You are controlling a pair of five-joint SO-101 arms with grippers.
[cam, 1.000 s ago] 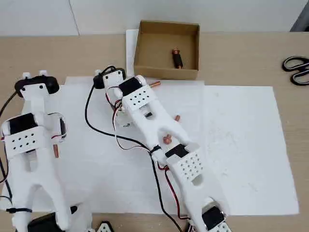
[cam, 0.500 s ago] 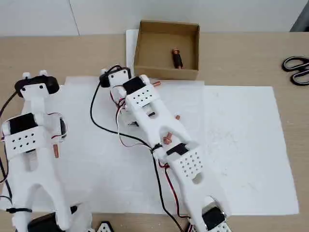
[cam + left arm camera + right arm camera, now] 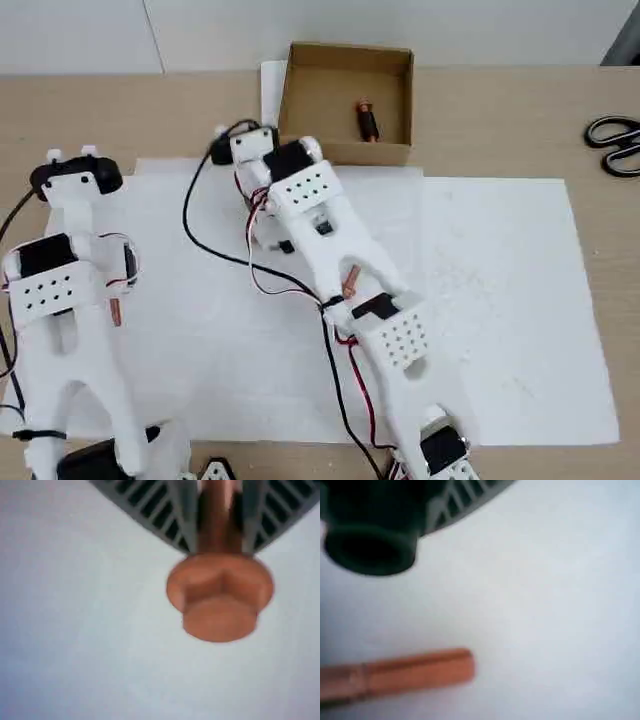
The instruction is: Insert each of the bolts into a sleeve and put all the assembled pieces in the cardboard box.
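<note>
The left end effector (image 3: 218, 515) is clamping a bolt (image 3: 220, 597) near the tabletop's left edge. The right end effector (image 3: 380, 505) is holding a sleeve (image 3: 370, 550) over a loose bolt (image 3: 415, 672), near the cardboard box (image 3: 296, 100).

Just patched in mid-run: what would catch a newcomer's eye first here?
The copper bolt clamped head-out in the left gripper above the white paper. Next, the black sleeve held near a loose bolt on the paper, and one assembled piece lying in the cardboard box.

Bright, even overhead light leaves soft shadows on the white paper (image 3: 500, 300).
</note>
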